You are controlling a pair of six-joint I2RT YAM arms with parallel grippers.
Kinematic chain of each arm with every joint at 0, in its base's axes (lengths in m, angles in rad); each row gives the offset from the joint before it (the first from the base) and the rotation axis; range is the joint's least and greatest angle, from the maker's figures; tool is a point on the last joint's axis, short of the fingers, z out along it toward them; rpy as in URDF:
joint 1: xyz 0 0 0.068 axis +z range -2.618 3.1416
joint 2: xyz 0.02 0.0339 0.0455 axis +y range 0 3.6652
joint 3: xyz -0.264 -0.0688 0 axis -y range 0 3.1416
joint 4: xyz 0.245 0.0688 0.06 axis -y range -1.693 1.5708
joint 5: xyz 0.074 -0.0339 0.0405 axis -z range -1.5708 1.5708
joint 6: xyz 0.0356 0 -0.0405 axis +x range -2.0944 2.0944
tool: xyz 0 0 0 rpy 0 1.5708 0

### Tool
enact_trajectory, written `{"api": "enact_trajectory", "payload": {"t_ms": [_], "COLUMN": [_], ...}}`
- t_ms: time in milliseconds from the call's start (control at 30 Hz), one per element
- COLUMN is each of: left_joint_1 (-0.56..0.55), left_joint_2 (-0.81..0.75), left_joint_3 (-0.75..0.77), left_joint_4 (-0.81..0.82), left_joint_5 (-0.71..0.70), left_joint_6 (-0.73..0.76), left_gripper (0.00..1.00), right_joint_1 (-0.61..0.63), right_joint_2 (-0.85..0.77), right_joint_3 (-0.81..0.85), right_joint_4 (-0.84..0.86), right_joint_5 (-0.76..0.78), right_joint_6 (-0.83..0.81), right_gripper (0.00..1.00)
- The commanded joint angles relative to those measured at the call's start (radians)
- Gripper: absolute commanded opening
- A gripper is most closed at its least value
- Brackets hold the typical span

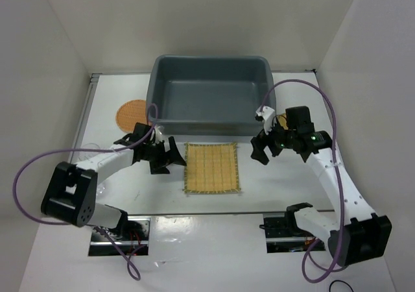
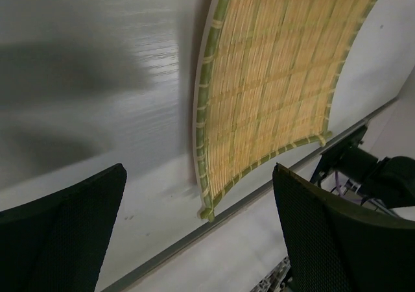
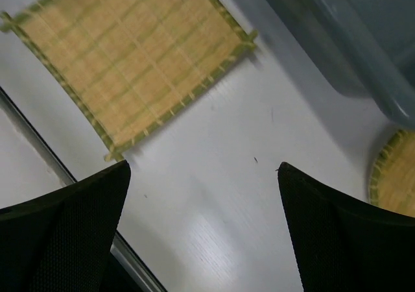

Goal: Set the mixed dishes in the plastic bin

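The mat (image 1: 211,168) lies flat on the table, just in front of the bin (image 1: 209,58) (nothing in it yet). The left gripper (image 1: 175,156) at its left edge and the right gripper (image 1: 259,147) nearby both gape wide, holding nothing. A mat this thin and flat could slip free, or the fingertips could scrape the table.

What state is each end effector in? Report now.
Left end effector: open, holding nothing.
Right end effector: open, holding nothing.

A white table (image 1: 207,240) between plain white walls (image 1: 194,19)
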Motion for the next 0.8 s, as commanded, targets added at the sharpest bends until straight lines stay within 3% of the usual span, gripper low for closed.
{"api": "enact_trajectory", "payload": {"t_ms": [0,133,300,600,767], "left_joint_1": [-0.052,-0.076,-0.136,-0.213,-0.224], "left_joint_2": [0.077,0.108,0.099,0.089,0.08], "left_joint_3": [0.05,0.031,-0.053,-0.151,-0.22], "left_joint_4": [0.106,0.198,0.305,0.436,0.508], "left_joint_5": [0.069,0.094,0.084,0.066,0.066], "left_joint_6": [0.012,-0.018,-0.113,-0.218,-0.262], "left_gripper": [1.0,1.0,1.0,1.0,1.0], "right_joint_1": [0.036,0.036,0.027,0.026,0.026], "right_joint_2": [0.092,0.133,0.152,0.174,0.195], "right_joint_3": [0.036,-0.037,-0.138,-0.293,-0.385], "right_joint_4": [0.197,0.341,0.481,0.478,0.53], "right_joint_5": [-0.085,-0.256,-0.304,-0.108,-0.096], "right_joint_6": [0.2,0.45,0.841,1.112,1.213], "right_gripper": [0.99,0.99,0.99,0.99,0.99]}}
